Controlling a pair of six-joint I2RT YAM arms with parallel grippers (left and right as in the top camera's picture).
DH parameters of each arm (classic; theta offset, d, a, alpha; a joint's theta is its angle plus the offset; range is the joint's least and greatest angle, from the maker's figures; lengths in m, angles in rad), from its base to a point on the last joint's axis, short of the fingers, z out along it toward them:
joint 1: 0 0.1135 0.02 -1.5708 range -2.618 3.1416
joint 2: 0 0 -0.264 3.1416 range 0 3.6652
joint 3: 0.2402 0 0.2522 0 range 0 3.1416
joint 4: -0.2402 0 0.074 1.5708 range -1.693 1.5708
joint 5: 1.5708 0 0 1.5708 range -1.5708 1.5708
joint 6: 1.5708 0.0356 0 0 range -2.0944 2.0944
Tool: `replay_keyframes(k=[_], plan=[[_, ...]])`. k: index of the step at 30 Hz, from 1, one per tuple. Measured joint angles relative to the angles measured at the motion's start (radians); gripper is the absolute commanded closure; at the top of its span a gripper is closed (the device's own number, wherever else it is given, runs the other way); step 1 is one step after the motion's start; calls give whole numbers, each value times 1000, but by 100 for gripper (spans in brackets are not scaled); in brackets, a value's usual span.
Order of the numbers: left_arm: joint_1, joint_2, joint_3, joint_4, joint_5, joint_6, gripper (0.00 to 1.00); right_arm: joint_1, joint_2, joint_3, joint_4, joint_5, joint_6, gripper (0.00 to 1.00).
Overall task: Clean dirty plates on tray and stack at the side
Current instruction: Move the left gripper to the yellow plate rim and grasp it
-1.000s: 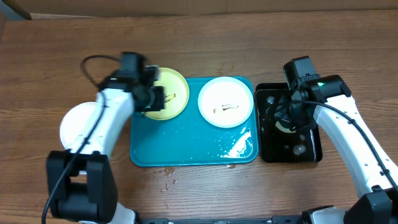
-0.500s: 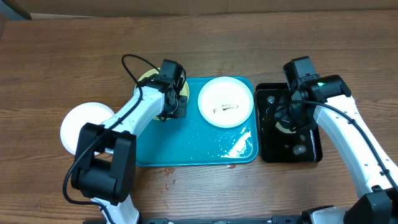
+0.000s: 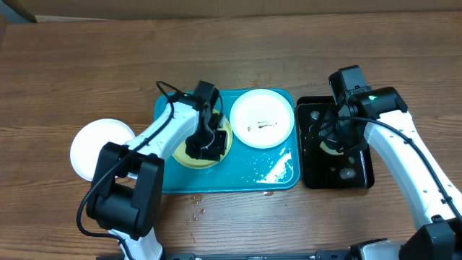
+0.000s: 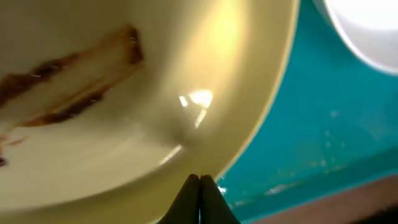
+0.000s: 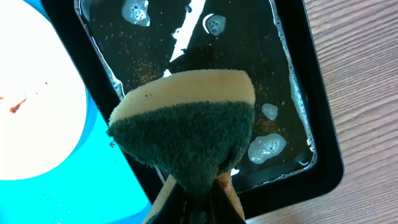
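Plate (image 4: 155,93) now mid-tray (image 3: 245,170) (in left gripper (image 4: 200,180))

From overhead, can make out only slivers of the rim of the yellow-green plate (image 3: 185,159), the rest covered by the left hand (image 3: 205,146) and its arm, likewise the right edge of the white plate at left (image 3: 88,148). At the left wrist, see the yellow-green plate blurred and cut off at top and left, with just a corner of the other white plate (image 4: 367,31) in frame. At the right wrist, cannot see the tips of the right hand (image 5: 193,199) behind the sponge (image 5: 186,134), nor the far end of the black tub (image 5: 324,140), cut by the top edge.
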Motion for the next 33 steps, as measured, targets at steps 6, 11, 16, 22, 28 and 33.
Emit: replay_keyframes(k=[6,11,16,22,28,33], plan=[[-11,-2,0,-47,32,0,96,0,0,0,0,0,0,96],[33,-75,0,-56,-15,-11,82,0,0,0,0,0,0,96],[154,-219,18,-51,-119,-29,53,0,0,0,-1,0,0,96],[298,-249,34,6,-193,5,53,0,0,0,-1,0,0,96],[338,-156,34,73,-208,63,55,0,0,0,-2,0,0,96],[340,-61,34,105,-209,97,59,0,0,0,-2,0,0,96]])
